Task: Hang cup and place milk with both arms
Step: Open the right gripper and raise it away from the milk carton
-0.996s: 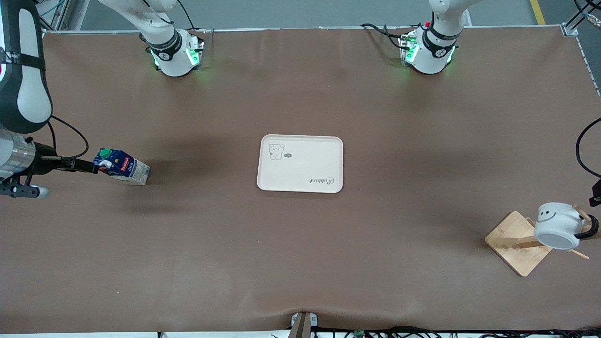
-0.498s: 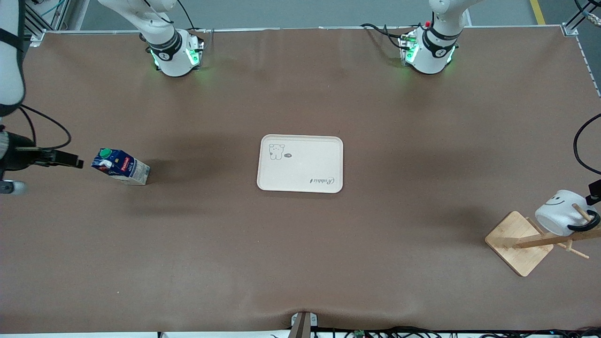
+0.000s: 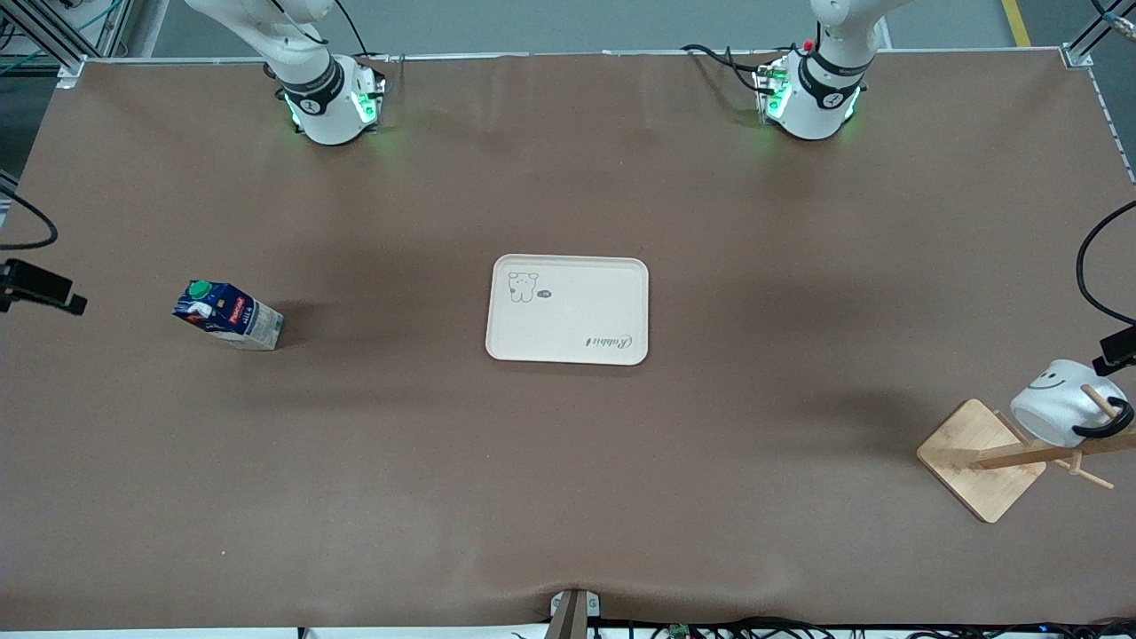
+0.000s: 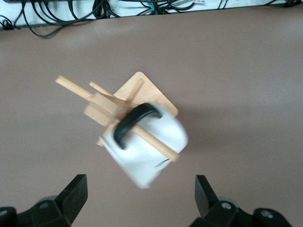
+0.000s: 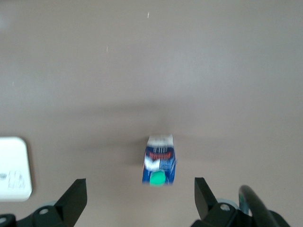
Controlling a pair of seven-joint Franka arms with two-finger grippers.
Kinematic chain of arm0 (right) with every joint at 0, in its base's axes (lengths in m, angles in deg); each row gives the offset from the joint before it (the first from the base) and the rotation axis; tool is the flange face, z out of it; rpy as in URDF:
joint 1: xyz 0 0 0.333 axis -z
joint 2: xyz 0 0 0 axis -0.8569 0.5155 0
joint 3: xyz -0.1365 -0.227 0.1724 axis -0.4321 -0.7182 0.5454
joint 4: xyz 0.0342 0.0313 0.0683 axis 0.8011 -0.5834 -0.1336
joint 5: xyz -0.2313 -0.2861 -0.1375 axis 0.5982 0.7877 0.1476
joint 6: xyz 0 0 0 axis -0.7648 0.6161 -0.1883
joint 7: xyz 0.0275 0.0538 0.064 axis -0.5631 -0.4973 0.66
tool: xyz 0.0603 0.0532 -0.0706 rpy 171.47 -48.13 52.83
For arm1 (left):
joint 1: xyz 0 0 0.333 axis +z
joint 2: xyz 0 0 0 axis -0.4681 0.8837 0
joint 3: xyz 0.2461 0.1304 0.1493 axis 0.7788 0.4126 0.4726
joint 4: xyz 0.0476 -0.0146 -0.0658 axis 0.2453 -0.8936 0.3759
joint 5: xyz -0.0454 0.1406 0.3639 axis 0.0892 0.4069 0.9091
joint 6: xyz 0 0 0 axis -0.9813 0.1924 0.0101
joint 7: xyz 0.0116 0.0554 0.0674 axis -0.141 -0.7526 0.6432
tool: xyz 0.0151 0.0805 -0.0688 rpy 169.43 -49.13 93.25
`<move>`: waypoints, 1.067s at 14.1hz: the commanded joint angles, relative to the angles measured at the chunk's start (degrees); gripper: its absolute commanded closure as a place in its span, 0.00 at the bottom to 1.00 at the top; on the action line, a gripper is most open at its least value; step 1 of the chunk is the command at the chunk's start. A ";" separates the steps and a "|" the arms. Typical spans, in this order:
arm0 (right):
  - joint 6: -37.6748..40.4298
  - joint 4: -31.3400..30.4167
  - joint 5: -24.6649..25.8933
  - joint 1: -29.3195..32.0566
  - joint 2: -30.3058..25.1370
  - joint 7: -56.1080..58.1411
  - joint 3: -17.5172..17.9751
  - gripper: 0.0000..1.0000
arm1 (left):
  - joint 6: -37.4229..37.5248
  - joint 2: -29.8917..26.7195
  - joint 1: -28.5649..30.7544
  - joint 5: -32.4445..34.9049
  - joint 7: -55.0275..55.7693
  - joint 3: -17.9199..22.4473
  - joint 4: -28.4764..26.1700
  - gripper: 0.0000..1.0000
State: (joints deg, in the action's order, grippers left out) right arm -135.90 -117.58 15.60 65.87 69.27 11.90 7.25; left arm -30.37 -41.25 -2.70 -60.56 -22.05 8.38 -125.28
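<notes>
The cup (image 3: 1062, 401) hangs by its black handle on a peg of the wooden rack (image 3: 981, 458), at the left arm's end of the tabletop (image 3: 568, 497). That part of the job looks done. In the left wrist view the cup (image 4: 147, 149) sits just ahead of the left gripper (image 4: 141, 201), in line with the gap between its fingers (image 4: 75, 191). The fingers are wide apart and touch nothing. The peg goes right through the handle loop.

The milk (image 3: 228, 314) stands on the tabletop at the right arm's end, well apart from the white tray (image 3: 568, 309) in the middle. In the right wrist view the milk (image 5: 159, 165) is also just ahead of the right gripper (image 5: 140, 201), in line with the gap between its fingers (image 5: 75, 194). These fingers are wide apart too and hold nothing. The green cap points up toward the camera.

In the front view only a small dark bit of each gripper shows at the edges of the picture.

The tray has nothing on it. If the milk is meant to go on the tray, that part is not done. If the milk only had to be set down on the tabletop, then both parts are finished. The pictures cannot say which it is.
</notes>
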 commanded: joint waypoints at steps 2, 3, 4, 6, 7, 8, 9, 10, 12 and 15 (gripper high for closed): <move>5.84 -4.16 0.59 -1.89 -6.15 -0.64 0.69 0.00 | 1.50 -1.65 0.19 -0.39 4.88 -2.19 -0.32 0.00; 4.80 -8.27 0.24 -1.89 -8.61 -0.64 0.69 0.00 | 1.76 -1.82 0.10 -0.04 7.34 -3.25 -0.40 0.00; 2.61 -12.67 0.24 -2.15 -11.59 -0.73 0.69 0.00 | 2.37 -2.09 0.19 0.23 9.36 -4.39 -0.41 0.00; -4.58 -22.33 0.24 -2.07 -17.74 -0.82 0.69 0.00 | 3.52 -2.26 0.10 0.23 11.66 -5.88 -0.67 0.00; -4.97 -23.25 0.33 -1.63 -18.38 -0.99 0.52 0.00 | 3.52 -2.61 0.10 0.32 12.80 -6.59 -0.67 0.00; -4.10 -20.12 0.68 -0.93 -18.04 -0.82 0.17 0.00 | 3.61 -2.96 -0.07 0.32 13.07 -6.77 -0.67 0.00; -3.40 -16.70 1.03 0.03 -16.99 -0.91 -0.01 0.00 | 3.61 -3.05 -0.59 0.32 13.16 -6.86 -0.67 0.00; -1.91 -15.45 1.12 0.22 -16.20 -0.99 -0.01 0.00 | 3.87 -3.58 -0.86 0.32 13.25 -6.86 -0.76 0.00; -1.28 -15.17 2.43 -0.39 -16.37 -1.25 0.34 0.00 | 4.49 -3.84 -0.95 0.40 13.42 -6.95 -0.84 0.00; -1.28 -14.82 1.83 0.04 -16.28 -1.78 0.17 0.00 | 4.57 -3.84 -2.27 1.28 13.60 -7.21 -1.37 0.00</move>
State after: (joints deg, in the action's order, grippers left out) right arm -137.92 -133.32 16.63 65.45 52.88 11.20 6.94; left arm -26.43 -43.85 -4.41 -60.46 -9.53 1.44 -125.34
